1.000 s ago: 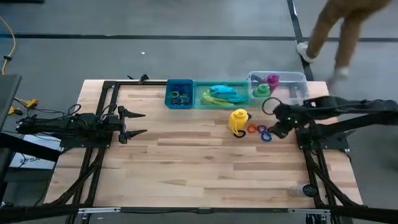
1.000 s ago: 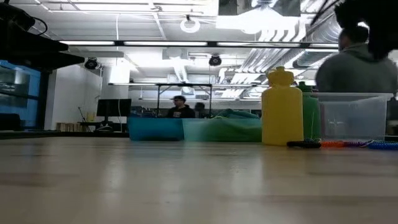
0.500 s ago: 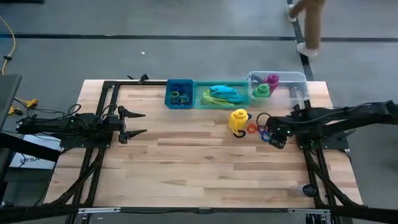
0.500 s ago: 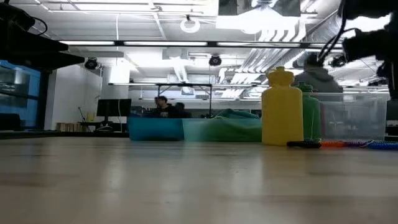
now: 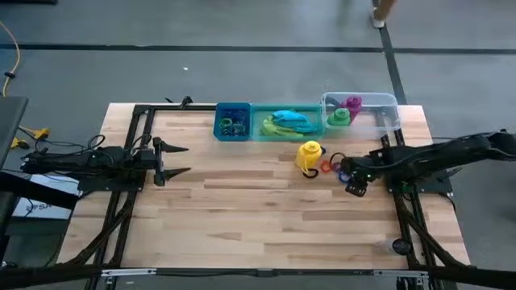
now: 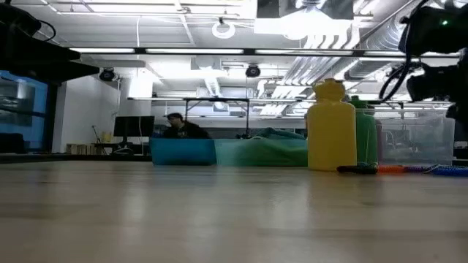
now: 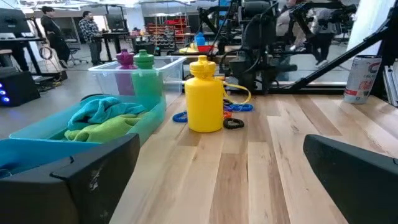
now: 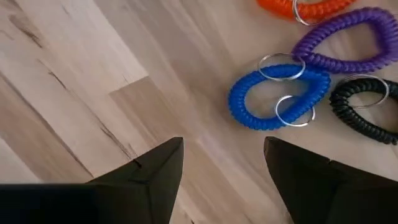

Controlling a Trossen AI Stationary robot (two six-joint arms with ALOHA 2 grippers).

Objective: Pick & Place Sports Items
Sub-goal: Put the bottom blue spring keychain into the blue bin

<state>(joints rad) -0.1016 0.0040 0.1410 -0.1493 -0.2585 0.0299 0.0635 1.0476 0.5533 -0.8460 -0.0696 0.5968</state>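
Observation:
A yellow bottle (image 5: 310, 155) stands upright on the table in front of the bins; it also shows in the left wrist view (image 7: 205, 93) and the low view (image 6: 331, 126). To its right several coiled rings lie flat on the wood: blue (image 8: 277, 99), purple (image 8: 339, 40), orange (image 8: 305, 7) and black (image 8: 364, 109). My right gripper (image 5: 348, 179) hovers open just above the table beside the blue ring, touching nothing; the open gap also shows in the right wrist view (image 8: 224, 155). My left gripper (image 5: 173, 159) waits open and empty at the table's left. Purple and green bottles (image 5: 345, 110) stand in the clear bin.
A blue bin (image 5: 232, 121) with rings, a green bin (image 5: 260, 129) holding teal and lime cloths (image 5: 289, 122), and a clear bin (image 5: 387, 109) line the far edge. A can (image 5: 401, 246) stands near the right front corner. A person's foot (image 5: 379, 16) shows beyond the table.
My right gripper has gone from beside the clear bin toward the table's near edge and down, ending low over the rings. The person beyond the table has walked away. The rings and the bottle have stayed where they were.

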